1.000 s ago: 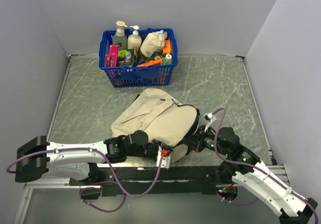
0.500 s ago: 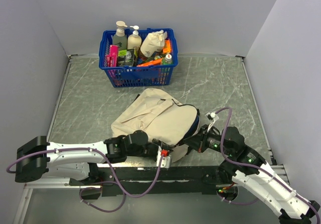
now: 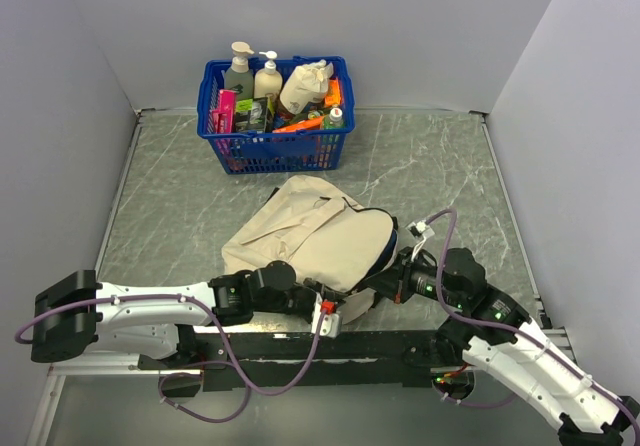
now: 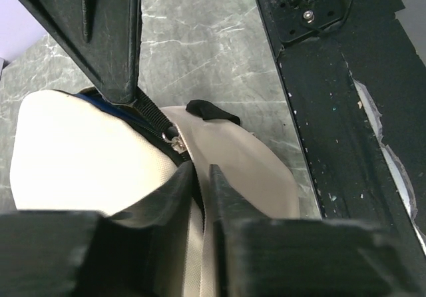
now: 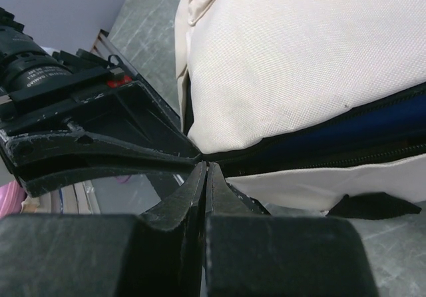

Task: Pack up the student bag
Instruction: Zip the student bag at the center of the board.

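Observation:
The student bag (image 3: 310, 231) is a beige fabric backpack lying flat in the middle of the table. Its black zipper (image 5: 333, 156) is partly open and shows blue lining. My left gripper (image 3: 350, 308) is at the bag's near edge, its jaws nearly closed on a strip of beige fabric (image 4: 201, 169). My right gripper (image 3: 383, 288) comes in from the right. Its fingers are shut, and their tips (image 5: 205, 165) rest against the end of the zipper seam. The silver zipper pull (image 4: 174, 140) lies free just beside the left gripper's fingers.
A blue plastic basket (image 3: 275, 151) full of bottles and packets stands at the back, behind the bag. The dark mounting rail (image 3: 300, 346) runs along the near edge under both wrists. Grey walls close in the left, back and right sides.
The right arm's wrist has shifted slightly right and towards the near edge, its tips staying at the bag. The left arm and the bag have hardly moved.

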Robot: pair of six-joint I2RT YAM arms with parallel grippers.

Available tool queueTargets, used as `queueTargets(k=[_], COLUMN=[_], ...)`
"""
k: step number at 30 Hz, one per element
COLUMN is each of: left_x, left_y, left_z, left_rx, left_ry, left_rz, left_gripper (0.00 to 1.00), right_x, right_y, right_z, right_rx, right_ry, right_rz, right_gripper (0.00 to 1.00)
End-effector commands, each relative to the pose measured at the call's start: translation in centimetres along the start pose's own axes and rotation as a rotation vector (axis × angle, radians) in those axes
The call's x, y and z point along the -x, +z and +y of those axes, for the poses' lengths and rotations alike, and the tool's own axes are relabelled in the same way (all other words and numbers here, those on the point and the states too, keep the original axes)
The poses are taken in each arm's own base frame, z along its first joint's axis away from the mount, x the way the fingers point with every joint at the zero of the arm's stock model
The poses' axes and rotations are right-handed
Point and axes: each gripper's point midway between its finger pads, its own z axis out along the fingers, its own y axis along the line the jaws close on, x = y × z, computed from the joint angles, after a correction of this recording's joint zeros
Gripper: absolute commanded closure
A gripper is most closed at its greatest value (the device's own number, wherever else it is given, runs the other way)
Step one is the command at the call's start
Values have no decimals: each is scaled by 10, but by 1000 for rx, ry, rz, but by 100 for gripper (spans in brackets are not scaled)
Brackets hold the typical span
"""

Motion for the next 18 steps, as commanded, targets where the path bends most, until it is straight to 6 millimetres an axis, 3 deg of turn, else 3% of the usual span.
queueTargets(k=[1, 2, 8, 12, 18], left_x=[-10, -11, -12, -4, 14], left_y=[-1, -1, -1, -2, -4], left_z=[-16, -16, -15, -15, -18], left_rx=[-53, -53, -57, -93, -179], left_ry=[-42, -46, -39, -18, 11], left_rz=[36, 39, 49, 48, 29], left_gripper=[88, 99, 99, 99, 99], right_x=[32, 33, 37, 40, 65], right_y=[-9, -9, -9, -11, -14], right_z=[23, 24, 17, -5, -36], right_rx=[45, 44, -5, -143, -387], right_ry=[-51, -53, -52, -51, -72], right_rz=[-87, -88, -95, -86, -109], right_gripper=[100, 100, 100, 100, 100])
